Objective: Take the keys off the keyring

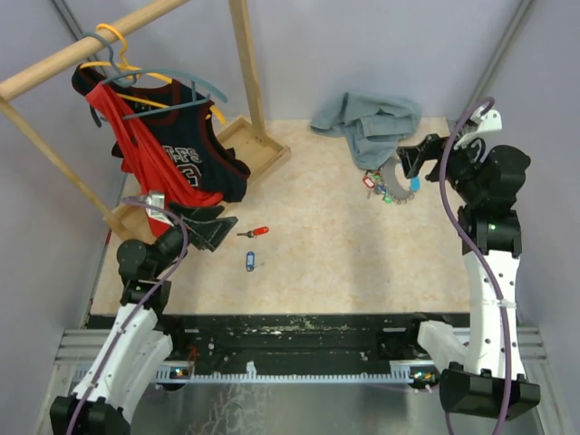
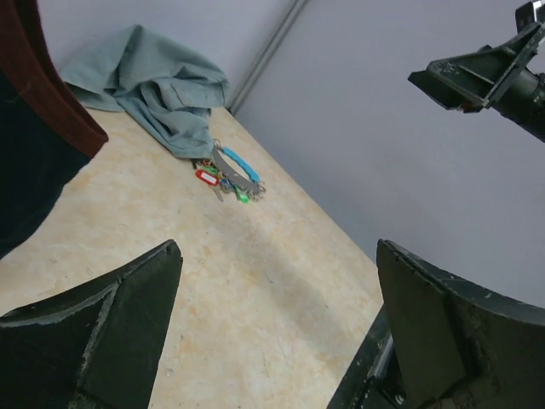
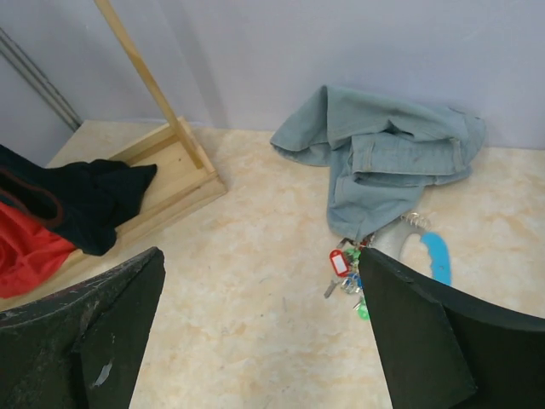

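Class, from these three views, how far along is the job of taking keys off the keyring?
Done: a red-tagged key and a blue-tagged key lie loose mid-table. In hand: nothing; the left end effector and right end effector are open and empty. Left: the bunch beside the cloth, whose tagged keys appear not yet separated.

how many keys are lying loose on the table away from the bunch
2: a red key mid-table and a blue-tagged key just nearer the arms. Others may be hidden under the cloth.
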Available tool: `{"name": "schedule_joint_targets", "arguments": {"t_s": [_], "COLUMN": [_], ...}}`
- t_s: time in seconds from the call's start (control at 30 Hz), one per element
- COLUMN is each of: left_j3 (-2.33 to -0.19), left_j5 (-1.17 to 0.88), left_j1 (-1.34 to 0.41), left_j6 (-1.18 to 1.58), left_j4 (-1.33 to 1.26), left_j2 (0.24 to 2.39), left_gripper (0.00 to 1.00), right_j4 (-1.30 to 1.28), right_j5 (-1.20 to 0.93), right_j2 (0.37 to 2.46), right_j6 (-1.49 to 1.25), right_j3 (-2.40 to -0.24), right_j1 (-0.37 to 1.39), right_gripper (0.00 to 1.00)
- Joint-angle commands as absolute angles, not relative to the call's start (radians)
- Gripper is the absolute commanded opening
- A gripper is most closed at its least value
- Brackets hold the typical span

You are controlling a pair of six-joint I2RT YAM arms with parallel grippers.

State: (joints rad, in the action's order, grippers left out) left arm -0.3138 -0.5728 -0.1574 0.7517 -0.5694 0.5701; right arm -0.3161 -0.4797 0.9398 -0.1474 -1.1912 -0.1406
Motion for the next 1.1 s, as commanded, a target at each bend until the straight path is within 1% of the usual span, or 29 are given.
{"name": "schedule_joint_targets", "arguments": {"t_s": [0.0,0.1,0.2,0.27,0.33,0.37,0.43,0.5,0.6,0.67,0.73,0.87,0.97,1.07], "left_j3": [-0.305,-0.266,-0.248,-0.254,-0.283,-0.313,-0.372,-0.408,-0.425,-0.433,-0.445,-0.479,-0.497,-0.505], "left_j5": [-0.706,-0.735,-0.759,-0.761,-0.725,-0.67,-0.523,-0.421,-0.403,-0.385,-0.36,-0.307,-0.284,-0.27], "left_j1": [-0.162,-0.163,-0.175,-0.221,-0.33,-0.411,-0.573,-0.664,-0.687,-0.687,-0.688,-0.686,-0.686,-0.686], "left_j6": [0.776,0.802,0.799,0.774,0.673,0.577,0.387,0.29,0.278,0.282,0.278,0.264,0.238,0.228], "left_j4": [-0.719,-0.846,-0.959,-1.012,-0.986,-0.886,-0.738,-0.689,-0.722,-0.76,-0.803,-0.913,-0.981,-1.09], "left_j2": [0.627,0.674,0.741,0.795,0.838,0.853,0.882,0.92,0.974,1.008,1.048,1.149,1.197,1.274], "left_gripper": [0.99,0.99,1.0,1.0,1.0,1.0,1.0,1.0,1.0,1.0,1.0,1.0,1.0,1.0], "right_j4": [-0.251,-0.199,-0.174,-0.186,-0.223,-0.237,-0.245,-0.23,-0.19,-0.242,-0.296,-0.358,-0.441,-0.44], "right_j5": [-0.526,-0.581,-0.71,-0.862,-0.966,-0.961,-0.882,-0.801,-0.781,-0.762,-0.675,-0.552,-0.529,-0.468], "right_j2": [0.919,0.97,1.031,1.068,1.106,1.124,1.149,1.181,1.26,1.338,1.392,1.506,1.607,1.681], "right_j6": [-0.249,-0.222,-0.088,0.062,0.195,0.245,0.32,0.394,0.449,0.493,0.544,0.511,0.492,0.461], "right_j3": [-1.161,-1.142,-1.123,-1.111,-1.108,-1.103,-1.093,-1.07,-1.051,-1.092,-1.143,-1.277,-1.392,-1.416], "right_j1": [-0.146,-0.146,-0.146,-0.145,-0.141,-0.134,-0.106,-0.078,-0.062,-0.037,-0.005,0.006,0.006,0.006], "right_gripper": [0.96,0.96,0.96,0.96,0.96,0.96,0.96,0.97,0.97,0.97,0.97,0.96,0.92,0.9]}}
